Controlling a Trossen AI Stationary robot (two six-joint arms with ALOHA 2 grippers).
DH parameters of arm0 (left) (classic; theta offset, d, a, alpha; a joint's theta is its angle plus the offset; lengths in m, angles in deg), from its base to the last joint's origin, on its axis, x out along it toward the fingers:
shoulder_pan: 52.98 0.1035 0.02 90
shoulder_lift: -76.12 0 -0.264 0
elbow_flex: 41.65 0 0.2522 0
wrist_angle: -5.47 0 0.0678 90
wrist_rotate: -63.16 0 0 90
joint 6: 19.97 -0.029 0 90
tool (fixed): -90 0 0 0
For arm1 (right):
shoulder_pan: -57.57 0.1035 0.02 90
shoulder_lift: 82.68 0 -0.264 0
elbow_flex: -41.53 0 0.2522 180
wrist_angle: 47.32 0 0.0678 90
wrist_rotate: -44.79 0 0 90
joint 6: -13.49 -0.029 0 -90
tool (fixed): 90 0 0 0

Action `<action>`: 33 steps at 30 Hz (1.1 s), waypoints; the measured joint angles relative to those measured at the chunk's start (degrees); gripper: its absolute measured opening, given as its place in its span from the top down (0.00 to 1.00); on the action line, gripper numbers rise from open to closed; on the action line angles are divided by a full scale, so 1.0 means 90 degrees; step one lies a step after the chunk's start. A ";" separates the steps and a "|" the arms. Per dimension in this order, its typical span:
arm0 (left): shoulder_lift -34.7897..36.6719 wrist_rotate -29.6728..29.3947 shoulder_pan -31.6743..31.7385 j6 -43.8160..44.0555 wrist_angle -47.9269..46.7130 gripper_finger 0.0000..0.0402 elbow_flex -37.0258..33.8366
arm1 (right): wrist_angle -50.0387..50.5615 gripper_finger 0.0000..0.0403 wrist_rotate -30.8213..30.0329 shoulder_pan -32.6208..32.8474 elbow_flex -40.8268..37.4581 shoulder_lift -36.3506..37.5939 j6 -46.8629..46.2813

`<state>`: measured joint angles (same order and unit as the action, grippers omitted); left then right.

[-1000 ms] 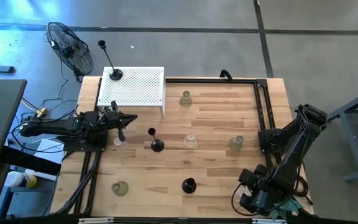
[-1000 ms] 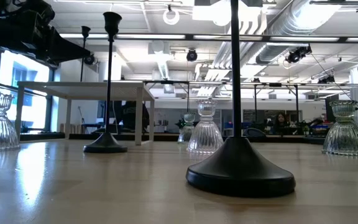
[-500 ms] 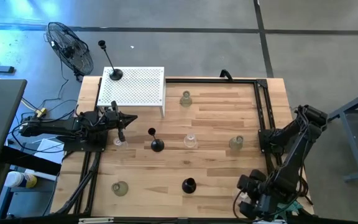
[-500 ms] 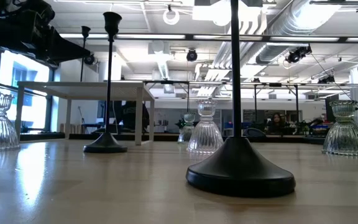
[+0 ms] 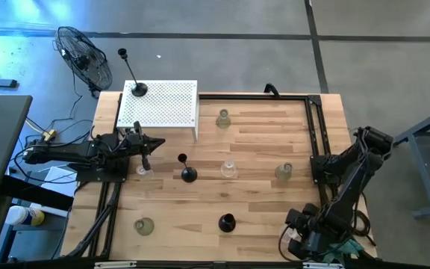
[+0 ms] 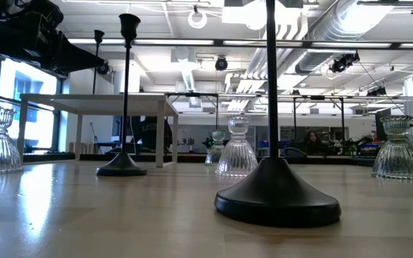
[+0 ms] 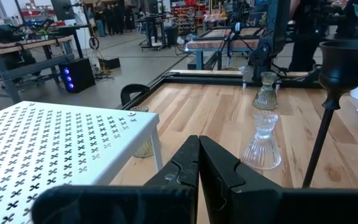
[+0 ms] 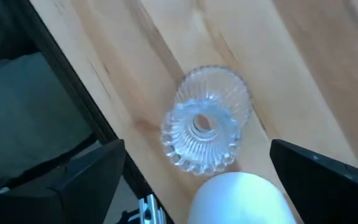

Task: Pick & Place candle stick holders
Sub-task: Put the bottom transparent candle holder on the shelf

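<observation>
Wooden table (image 5: 252, 202) in an open workshop; left end effector (image 5: 146, 155) closed empty, right end effector (image 5: 304, 240) spread wide

Light wooden table (image 5: 260, 127), white perforated stand (image 5: 163, 104) bearing one black stemmed candle holder (image 5: 137, 89), two black (image 5: 189, 173) and several clear glass holders (image 5: 284, 172) scattered, left gripper (image 5: 149, 146) beside stand, right gripper (image 5: 304, 237) at table's near right corner.

Bright overhead ceiling lights, window glare at the low view's left, right wrist view blurred.
</observation>
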<state>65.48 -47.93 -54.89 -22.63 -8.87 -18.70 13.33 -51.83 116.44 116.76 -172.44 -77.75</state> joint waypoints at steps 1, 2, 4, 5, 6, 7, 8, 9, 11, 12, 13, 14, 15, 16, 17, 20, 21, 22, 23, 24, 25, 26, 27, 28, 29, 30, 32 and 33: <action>0.0000 0.0000 0.0001 0.0000 -0.0001 0.99 0.0000 | -0.0117 0.02 0.0023 0.0000 -0.0107 0.0000 0.0007; 0.0000 0.0000 0.0001 0.0000 -0.0001 0.99 0.0000 | -0.0199 0.03 0.0037 0.0000 -0.0199 0.0000 0.0009; 0.0000 0.0000 0.0001 0.0002 -0.0001 0.99 0.0001 | -0.0247 0.04 0.0075 -0.0002 -0.0346 0.0000 0.0012; 0.0000 0.0000 0.0001 0.0002 -0.0001 0.99 0.0001 | -0.0266 0.04 0.0071 -0.0002 -0.0402 0.0000 0.0019; 0.0000 0.0000 0.0001 0.0002 -0.0001 0.99 0.0002 | -0.0286 0.05 0.0046 -0.0004 -0.0446 0.0000 0.0030; 0.0000 0.0000 0.0000 0.0002 0.0000 0.99 0.0000 | -0.0331 0.07 -0.0001 -0.0010 -0.0481 0.0000 0.0081; 0.0000 0.0000 0.0001 0.0002 -0.0001 0.99 0.0000 | -0.0372 0.08 -0.0059 -0.0029 -0.0493 0.0000 0.0150; 0.0000 0.0000 0.0001 0.0002 -0.0001 0.99 0.0000 | -0.0454 0.10 -0.0127 -0.0052 -0.0512 0.0000 0.0227; 0.0000 0.0000 0.0001 0.0002 -0.0001 0.99 0.0000 | -0.0535 0.14 -0.0230 -0.0130 -0.0514 0.0000 0.0415; 0.0000 0.0000 -0.0001 0.0002 -0.0001 0.99 0.0000 | -0.0559 0.16 -0.0233 -0.0173 -0.0509 0.0000 0.0502; 0.0000 0.0000 -0.0001 0.0002 -0.0001 0.99 0.0000 | -0.0584 0.18 -0.0228 -0.0220 -0.0509 0.0000 0.0574; 0.0000 0.0000 0.0000 0.0002 -0.0001 0.99 0.0000 | -0.0603 0.20 -0.0207 -0.0260 -0.0507 0.0000 0.0637; 0.0000 0.0000 0.0000 0.0002 -0.0001 0.99 0.0000 | -0.0631 0.22 -0.0181 -0.0293 -0.0504 0.0000 0.0689; 0.0000 0.0000 0.0001 0.0002 -0.0001 0.99 0.0002 | -0.0646 0.23 -0.0153 -0.0316 -0.0503 0.0000 0.0710; 0.0000 0.0000 0.0001 0.0002 -0.0002 0.99 0.0000 | -0.0633 0.24 -0.0113 -0.0338 -0.0502 0.0000 0.0721; 0.0000 -0.0002 0.0001 0.0002 -0.0057 0.99 0.0002 | -0.0629 0.29 0.0010 -0.0372 -0.0502 0.0000 0.0743; 0.0000 -0.0004 0.0001 0.0002 -0.0076 0.99 0.0002 | -0.0626 0.31 0.0057 -0.0374 -0.0502 0.0000 0.0745; 0.0000 -0.0008 0.0001 0.0013 -0.0092 0.99 0.0002 | -0.0626 0.32 0.0112 -0.0374 -0.0502 0.0000 0.0745; 0.0001 -0.0020 0.0000 0.0017 -0.0103 0.99 0.0002 | -0.0626 0.34 0.0149 -0.0374 -0.0502 0.0000 0.0745; 0.0000 -0.0023 0.0001 0.0017 -0.0099 0.99 0.0002 | -0.0626 0.36 0.0175 -0.0374 -0.0502 0.0000 0.0748; 0.0000 -0.0026 0.0001 0.0017 -0.0099 0.99 0.0002 | -0.0624 0.38 0.0200 -0.0374 -0.0502 0.0000 0.0761; 0.0001 -0.0027 -0.0001 0.0019 -0.0099 0.99 0.0002 | -0.0623 0.40 0.0236 -0.0379 -0.0502 0.0000 0.0788; 0.0000 -0.0027 0.0001 0.0019 -0.0099 0.99 0.0002 | -0.0623 0.42 0.0275 -0.0392 -0.0502 0.0000 0.0830; 0.0000 -0.0027 -0.0001 0.0019 -0.0100 0.99 0.0002 | -0.0624 0.44 0.0316 -0.0415 -0.0502 0.0000 0.0856; 0.0000 -0.0029 0.0001 0.0019 -0.0099 0.99 0.0002 | -0.0619 0.47 0.0369 -0.0433 -0.0502 0.0000 0.0870; 0.0000 -0.0029 0.0000 0.0019 -0.0099 0.99 0.0002 | -0.0619 0.49 0.0460 -0.0469 -0.0502 0.0000 0.0906; 0.0000 -0.0032 0.0001 0.0019 -0.0099 0.99 0.0002 | -0.0622 0.54 0.0632 -0.0553 -0.0500 0.0000 0.1033; 0.0000 -0.0032 0.0000 0.0019 -0.0099 0.99 0.0002 | -0.0615 0.57 0.0719 -0.0605 -0.0491 0.0008 0.1108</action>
<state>65.48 -48.21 -54.88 -22.45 -9.76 -18.68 7.79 -45.35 110.99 112.34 -172.37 -67.78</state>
